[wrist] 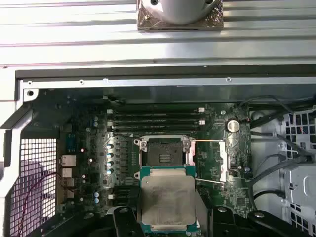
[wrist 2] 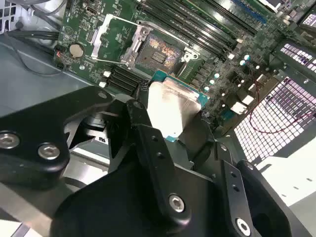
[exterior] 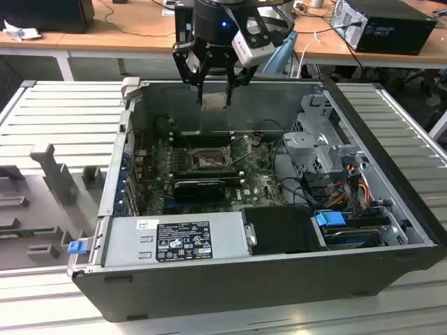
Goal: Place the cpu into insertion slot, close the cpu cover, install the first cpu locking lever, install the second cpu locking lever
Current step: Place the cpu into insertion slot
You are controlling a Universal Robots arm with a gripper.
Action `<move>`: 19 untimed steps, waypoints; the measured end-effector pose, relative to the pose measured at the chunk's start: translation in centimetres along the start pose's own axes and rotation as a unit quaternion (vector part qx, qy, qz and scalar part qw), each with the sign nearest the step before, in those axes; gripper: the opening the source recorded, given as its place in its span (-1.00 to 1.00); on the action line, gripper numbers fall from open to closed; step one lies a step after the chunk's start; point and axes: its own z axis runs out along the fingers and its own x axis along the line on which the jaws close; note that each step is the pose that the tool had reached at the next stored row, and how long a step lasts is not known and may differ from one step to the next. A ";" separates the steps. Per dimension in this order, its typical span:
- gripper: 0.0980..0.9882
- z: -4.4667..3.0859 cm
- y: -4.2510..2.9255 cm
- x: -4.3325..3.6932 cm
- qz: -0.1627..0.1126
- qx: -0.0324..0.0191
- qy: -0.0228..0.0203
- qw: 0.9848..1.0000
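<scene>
Placement is not yet done: the black two-fingered tool [exterior: 214, 94] is hanging above the open dark grey computer case [exterior: 230, 279], which is lying on its side on the ribbed grey metal bench [exterior: 63, 112]. Its fingers are closing only as far as the chip's width allows, pinching the cpu [wrist: 168, 202], a small flat square chip with a pale silvery face, by two opposite edges. This is keeping the chip level, its underside facing the board. The insertion slot [wrist: 164, 154], a square dark socket with a grey metal rim, is lying bare on the green circuit board [wrist: 89, 163], well below the chip and seemingly not yet directly beneath it. The cpu cover [wrist: 223, 163], a thin silver-grey metal frame, is standing swung back beside the socket, evidently leaving the opening free for the chip.
</scene>
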 end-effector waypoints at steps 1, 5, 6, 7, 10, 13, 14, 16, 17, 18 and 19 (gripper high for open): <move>-0.04 0.00 0.00 0.00 0.001 0.000 0.000 1.000; -0.04 0.00 0.00 0.00 0.014 0.000 -0.001 1.000; -0.04 0.00 0.00 0.00 0.015 0.000 -0.001 1.000; -0.04 0.00 0.00 0.00 0.016 0.000 -0.001 1.000; -0.04 0.04 -0.01 0.00 0.017 0.000 -0.002 1.000; -0.04 0.09 -0.01 0.00 0.017 0.000 -0.002 1.000; -0.04 0.12 -0.02 0.00 0.017 0.000 -0.002 1.000; -0.04 0.16 -0.02 0.00 0.017 0.000 -0.001 1.000; -0.04 0.16 -0.02 0.00 0.018 0.000 -0.002 1.000; -0.04 0.17 -0.02 -0.01 0.018 0.000 -0.002 1.000; -0.04 0.17 -0.02 -0.01 0.019 0.000 -0.002 1.000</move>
